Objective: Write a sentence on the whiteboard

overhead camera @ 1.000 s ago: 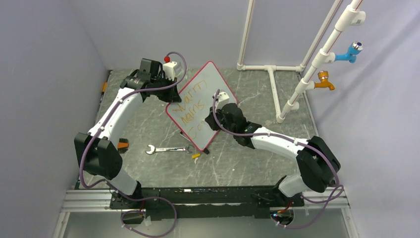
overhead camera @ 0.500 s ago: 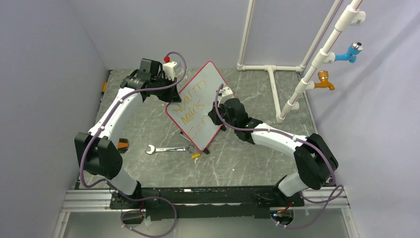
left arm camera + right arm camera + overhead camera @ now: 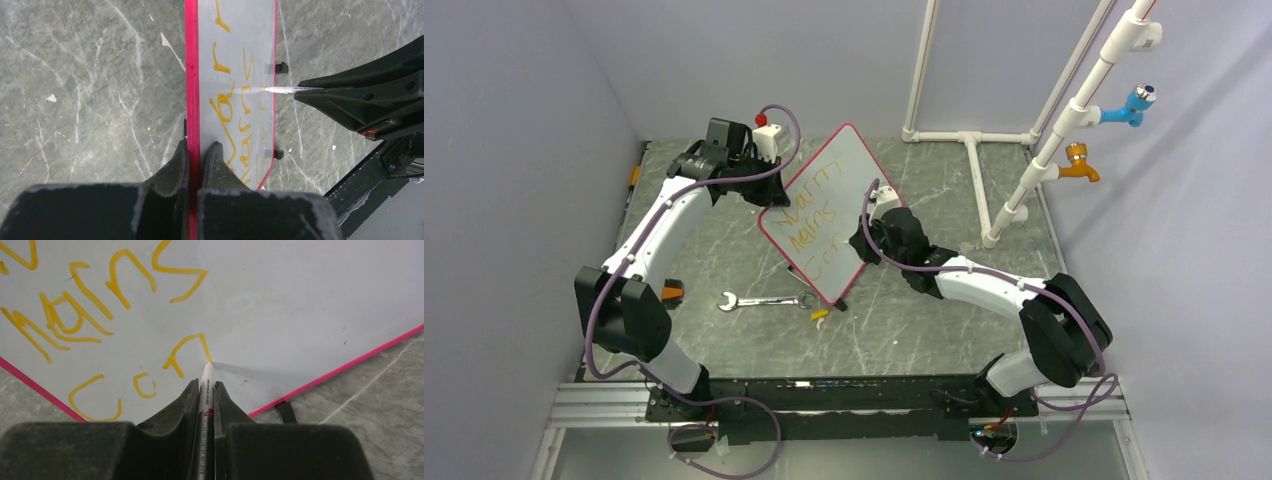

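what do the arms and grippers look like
The left arm and right arm each have white links and bulky black joints, with a purple cable running along them. The left gripper and right gripper have black, tapered, slightly scuffed fingers.

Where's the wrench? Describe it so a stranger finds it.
Start at the whiteboard held on edge. Left of its near corner lies the wrench, flat on the table. It is the only silver tool, longer than the yellow piece beside it.
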{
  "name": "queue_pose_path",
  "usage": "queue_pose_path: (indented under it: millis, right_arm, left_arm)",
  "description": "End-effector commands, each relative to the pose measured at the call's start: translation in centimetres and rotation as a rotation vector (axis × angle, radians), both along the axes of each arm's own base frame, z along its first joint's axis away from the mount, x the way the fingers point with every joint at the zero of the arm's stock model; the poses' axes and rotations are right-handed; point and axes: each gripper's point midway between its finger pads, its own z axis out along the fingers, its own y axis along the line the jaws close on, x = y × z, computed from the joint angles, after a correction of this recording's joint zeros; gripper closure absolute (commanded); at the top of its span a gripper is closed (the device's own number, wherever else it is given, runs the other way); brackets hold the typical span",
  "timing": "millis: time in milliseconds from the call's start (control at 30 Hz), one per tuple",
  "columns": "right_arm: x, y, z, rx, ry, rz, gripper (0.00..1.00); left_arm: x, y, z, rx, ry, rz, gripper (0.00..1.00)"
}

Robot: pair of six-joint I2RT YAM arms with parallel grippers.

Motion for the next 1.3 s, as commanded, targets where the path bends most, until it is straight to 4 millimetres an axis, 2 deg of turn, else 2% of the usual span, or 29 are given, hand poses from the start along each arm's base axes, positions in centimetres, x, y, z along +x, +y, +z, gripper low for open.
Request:
queue_pose_path:
  millis: [0,167,467,733,1267]
  right_arm:
    - [-0.3,0.3,1.1,0.027,-0.007,0.009,1.00]
    - [0.0,-0.1,3.1,0.038,-0.047,-0.006,1.00]
    - [1.6,-1.0,6.9,0.060,-0.133,-0.059,1.00]
    - [2.9,-1.6,7.1,0.078,-0.132,-0.077,1.00]
    - [3.3,-1.0,6.2,0.100,-0.116,-0.042,1.00]
  left_arm:
    - [-0.4,5.3,-5.6,0.338,0.066,0.037,1.00]
    - [-0.4,5.3,-5.5,0.338,0.065,0.038,1.00]
    - [-0.4,5.5,-5.4,0.346,0.059,0.043,1.00]
    - [-0.4,5.4,-5.3,0.343,0.058,0.043,1.00]
    - [-0.4,5.5,-5.4,0.349,0.061,0.044,1.00]
